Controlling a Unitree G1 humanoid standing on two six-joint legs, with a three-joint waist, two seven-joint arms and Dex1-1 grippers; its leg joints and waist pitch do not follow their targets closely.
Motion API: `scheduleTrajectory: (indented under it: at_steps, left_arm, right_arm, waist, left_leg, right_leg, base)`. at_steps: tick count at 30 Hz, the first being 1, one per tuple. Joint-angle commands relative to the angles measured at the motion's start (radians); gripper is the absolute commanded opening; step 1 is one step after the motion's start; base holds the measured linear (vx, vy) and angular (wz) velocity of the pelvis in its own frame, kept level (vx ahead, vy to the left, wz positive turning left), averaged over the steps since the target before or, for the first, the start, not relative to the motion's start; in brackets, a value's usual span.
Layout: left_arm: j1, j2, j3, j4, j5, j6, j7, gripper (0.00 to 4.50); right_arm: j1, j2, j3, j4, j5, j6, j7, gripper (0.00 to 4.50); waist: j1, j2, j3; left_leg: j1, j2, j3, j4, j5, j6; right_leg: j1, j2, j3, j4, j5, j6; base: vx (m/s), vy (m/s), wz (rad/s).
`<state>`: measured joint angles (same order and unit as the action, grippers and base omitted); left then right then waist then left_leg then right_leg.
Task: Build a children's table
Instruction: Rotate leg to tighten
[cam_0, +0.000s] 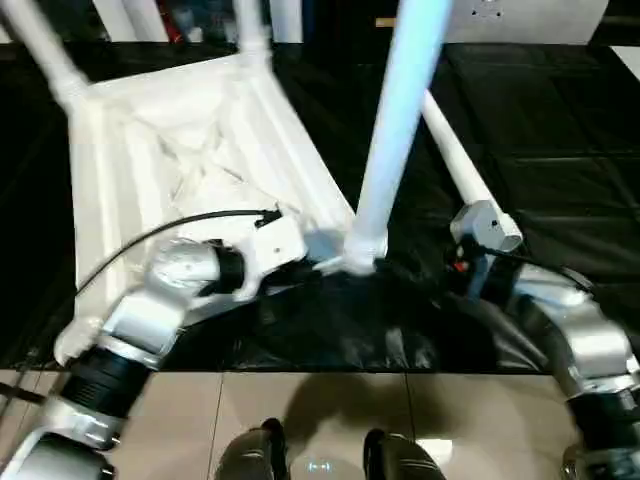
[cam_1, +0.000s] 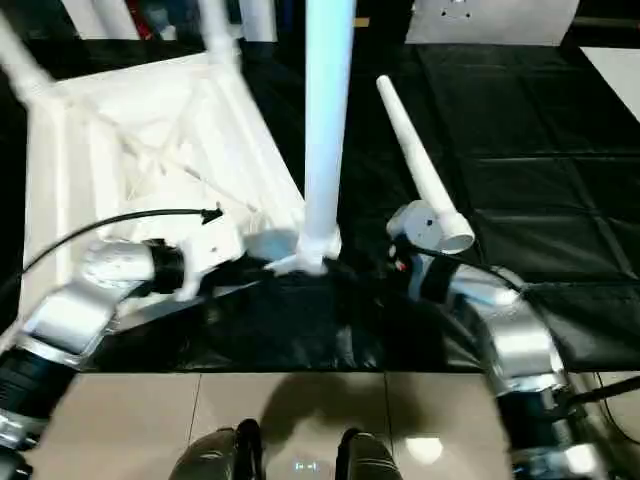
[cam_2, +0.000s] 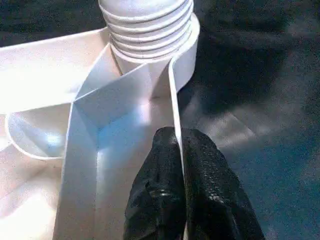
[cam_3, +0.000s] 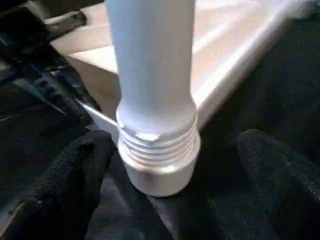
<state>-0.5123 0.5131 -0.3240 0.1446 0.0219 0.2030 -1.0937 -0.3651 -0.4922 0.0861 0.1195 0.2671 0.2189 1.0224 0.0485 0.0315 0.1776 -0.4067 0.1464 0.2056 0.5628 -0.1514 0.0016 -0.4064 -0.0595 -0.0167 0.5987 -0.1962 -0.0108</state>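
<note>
- Table top (cam_0: 180, 150) lies upside down on the black worktop (cam_0: 560, 140), ribs up, near the robot's edge and to its left.
- Legs already stand in the two far corners (cam_0: 50, 50); their upper ends run out of frame.
- Near-right corner: a leg (cam_0: 395, 130) stands upright in its socket (cam_3: 160, 170). Thread rings are exposed above the socket rim, so my read is it's not fully screwed in.
- One loose leg (cam_1: 415, 165) lies on the worktop just right of the standing one, wide end toward the robot. The near-left corner is hidden behind the left arm, so I can't tell whether it's filled.
- Left gripper (cam_2: 177, 150) is pinched tight on the thin side wall of the top right beside that socket, one finger on each side, bracing the top.
- Right gripper (cam_3: 172, 165) has fingers spread wide on either side of the leg's base, not touching it; left finger (cam_3: 70, 175) and right finger (cam_3: 280, 170) are well apart.
- Step in hand, as I judge it: screwing this leg down, right gripper between grips.
- Next move calls for closing the right gripper on the leg just above the threads, twisting while the left keeps the top from spinning, and repeating until the threads vanish.
- Then the loose leg.
</note>
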Motion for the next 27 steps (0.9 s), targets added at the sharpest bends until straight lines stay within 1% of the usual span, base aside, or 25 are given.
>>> scheduleTrajectory:
  at_steps: [1,2,3,4,5,6,7,9,10,11,12,13,14,15,16,19,20,21,22,26,27]
  left_arm:
    - [-0.008,0.017,-0.084,0.038,0.019,-0.056,-0.097,0.00]
    - [-0.008,0.017,-0.084,0.038,0.019,-0.056,-0.097,0.00]
    - [-0.027,0.026,-0.098,0.064,0.030,-0.088,-0.129,0.00]
    - [-0.040,0.032,-0.111,0.080,0.035,-0.117,-0.156,0.00]
    - [-0.041,0.032,-0.112,0.081,0.035,-0.119,-0.158,0.00]
    - [-0.046,0.034,-0.117,0.086,0.035,-0.127,-0.169,0.00]
    - [-0.053,0.035,-0.121,0.094,0.037,-0.141,-0.178,0.00]
    - [-0.059,0.034,-0.125,0.104,0.038,-0.154,-0.187,0.00]
    - [-0.062,0.034,-0.127,0.108,0.037,-0.161,-0.193,0.00]
    - [-0.067,0.032,-0.129,0.116,0.037,-0.168,-0.200,0.00]
    - [-0.073,0.028,-0.131,0.124,0.037,-0.178,-0.206,0.00]
    - [-0.077,0.026,-0.133,0.130,0.037,-0.185,-0.211,0.00]
    - [-0.086,0.021,-0.138,0.146,0.043,-0.201,-0.211,0.00]
    - [-0.086,0.021,-0.138,0.146,0.043,-0.201,-0.211,0.00]
    - [-0.088,0.020,-0.139,0.150,0.043,-0.205,-0.211,0.00]
    - [-0.093,0.016,-0.137,0.165,0.046,-0.217,-0.213,0.00]
    - [-0.095,0.015,-0.137,0.169,0.047,-0.221,-0.214,0.00]
    - [-0.096,0.014,-0.136,0.173,0.048,-0.224,-0.214,0.00]
    - [-0.096,0.014,-0.136,0.174,0.049,-0.225,-0.214,0.00]
    - [-0.096,0.016,-0.133,0.186,0.051,-0.233,-0.211,0.00]
    - [-0.091,0.015,-0.128,0.183,0.049,-0.222,-0.198,0.00]
  right_arm:
    - [-0.015,-0.021,0.040,0.003,0.010,-0.010,0.091,4.44]
    - [-0.015,-0.021,0.040,0.003,0.010,-0.010,0.091,4.44]
    - [-0.037,-0.027,0.060,0.027,-0.001,-0.015,0.129,4.44]
    - [-0.061,-0.020,0.069,0.053,-0.004,-0.018,0.146,4.27]
    - [-0.063,-0.019,0.070,0.055,-0.004,-0.018,0.147,4.27]
    - [-0.074,-0.015,0.075,0.066,-0.002,-0.015,0.156,4.27]
    - [-0.084,-0.015,0.082,0.077,-0.001,-0.016,0.169,4.14]
    - [-0.094,-0.014,0.090,0.090,-0.003,-0.020,0.181,3.92]
    - [-0.100,-0.012,0.094,0.097,-0.005,-0.024,0.186,3.89]
    - [-0.108,-0.010,0.099,0.109,-0.008,-0.029,0.193,3.84]
    - [-0.120,-0.005,0.106,0.126,-0.015,-0.038,0.195,3.71]
    - [-0.128,-0.001,0.111,0.137,-0.020,-0.045,0.197,3.57]
    - [-0.144,0.003,0.122,0.157,-0.031,-0.061,0.206,3.48]
    - [-0.144,0.003,0.122,0.157,-0.031,-0.061,0.206,3.43]
    - [-0.147,0.004,0.124,0.161,-0.032,-0.062,0.208,3.37]
    - [-0.157,0.010,0.125,0.174,-0.030,-0.064,0.217,3.00]
    - [-0.160,0.012,0.126,0.179,-0.030,-0.068,0.220,3.00]
    - [-0.163,0.013,0.127,0.183,-0.030,-0.072,0.223,2.83]
    - [-0.163,0.013,0.127,0.185,-0.030,-0.073,0.224,2.77]
    - [-0.161,0.017,0.131,0.190,-0.029,-0.081,0.228,2.70]
    - [-0.148,0.022,0.129,0.175,-0.021,-0.066,0.222,2.70]
  waist:
    - [-0.001,-0.006,-0.074]
    - [0.001,-0.006,-0.075]
    - [0.004,-0.008,-0.074]
    - [0.006,-0.007,-0.077]
    - [0.007,-0.009,-0.076]
    - [0.008,-0.009,-0.076]
    - [0.008,-0.013,-0.076]
    - [0.011,-0.010,-0.078]
    - [0.012,-0.011,-0.079]
    - [0.012,-0.014,-0.077]
    - [0.012,-0.012,-0.077]
    - [0.012,-0.012,-0.076]
    - [0.012,-0.013,-0.077]
    - [0.011,-0.013,-0.077]
    - [0.012,-0.012,-0.077]
    - [0.016,-0.013,-0.079]
    - [0.017,-0.014,-0.080]
    - [0.018,-0.013,-0.079]
    - [0.019,-0.013,-0.078]
    - [0.021,-0.014,-0.077]
    - [0.022,-0.012,-0.078]
  left_leg:
    - [0.041,0.087,-0.037,-0.056,-0.151,0.119]
    - [0.041,0.088,-0.037,-0.056,-0.148,0.118]
    - [0.041,0.090,-0.038,-0.056,-0.145,0.119]
    - [0.042,0.089,-0.036,-0.055,-0.141,0.120]
    - [0.039,0.089,-0.037,-0.055,-0.136,0.119]
    - [0.040,0.090,-0.037,-0.055,-0.137,0.116]
    - [0.040,0.090,-0.036,-0.055,-0.135,0.116]
    - [0.041,0.090,-0.035,-0.054,-0.128,0.116]
    - [0.040,0.090,-0.035,-0.053,-0.125,0.116]
    - [0.039,0.091,-0.035,-0.054,-0.121,0.117]
    - [0.038,0.090,-0.035,-0.053,-0.123,0.119]
    - [0.039,0.091,-0.035,-0.054,-0.135,0.114]
    - [0.040,0.090,-0.035,-0.054,-0.134,0.112]
    - [0.039,0.090,-0.035,-0.054,-0.133,0.110]
    - [0.041,0.091,-0.034,-0.054,-0.132,0.108]
    - [0.041,0.092,-0.034,-0.053,-0.121,0.114]
    - [0.040,0.091,-0.033,-0.053,-0.117,0.116]
    - [0.039,0.091,-0.033,-0.053,-0.117,0.118]
    - [0.040,0.092,-0.033,-0.053,-0.126,0.116]
    - [0.040,0.092,-0.034,-0.055,-0.139,0.106]
    - [0.041,0.092,-0.034,-0.055,-0.138,0.106]
  right_leg:
    - [0.035,-0.089,0.043,-0.060,-0.074,-0.291]
    - [0.036,-0.090,0.043,-0.059,-0.071,-0.293]
    - [0.035,-0.092,0.043,-0.057,-0.071,-0.297]
    - [0.034,-0.092,0.043,-0.056,-0.069,-0.301]
    - [0.035,-0.093,0.042,-0.054,-0.071,-0.306]
    - [0.035,-0.094,0.043,-0.055,-0.073,-0.305]
    - [0.035,-0.094,0.043,-0.054,-0.069,-0.307]
    - [0.034,-0.093,0.042,-0.052,-0.062,-0.310]
    - [0.035,-0.094,0.042,-0.051,-0.055,-0.312]
    - [0.036,-0.094,0.042,-0.050,-0.049,-0.312]
    - [0.035,-0.094,0.041,-0.051,-0.055,-0.314]
    - [0.034,-0.096,0.042,-0.053,-0.074,-0.313]
    - [0.034,-0.095,0.042,-0.052,-0.076,-0.313]
    - [0.035,-0.094,0.042,-0.052,-0.076,-0.313]
    - [0.033,-0.094,0.042,-0.052,-0.072,-0.314]
    - [0.035,-0.093,0.042,-0.049,-0.053,-0.316]
    - [0.035,-0.093,0.042,-0.048,-0.048,-0.317]
    - [0.036,-0.094,0.042,-0.049,-0.049,-0.317]
    - [0.034,-0.093,0.042,-0.050,-0.058,-0.317]
    - [0.035,-0.095,0.043,-0.052,-0.082,-0.313]
    - [0.035,-0.094,0.043,-0.052,-0.082,-0.312]
  base:
    - [0.000,0.000,0.00]
    - [0.000,0.000,0.00]
    - [0.000,0.000,0.00]
    - [0.000,0.000,0.00]
    - [0.000,0.000,0.00]
    - [0.000,0.000,0.00]
    - [0.000,0.000,0.00]
    - [0.000,0.000,0.00]
    - [0.000,0.000,0.00]
    - [0.000,0.000,0.00]
    - [0.000,0.000,0.00]
    - [0.000,0.000,0.00]
    - [0.000,0.000,0.00]
    - [0.000,0.000,0.00]
    - [0.000,0.000,0.00]
    - [0.000,0.000,0.00]
    - [0.000,0.000,0.00]
    - [0.000,0.000,0.00]
    - [0.000,0.000,0.00]
    - [0.000,0.000,0.00]
    - [0.000,0.000,0.00]
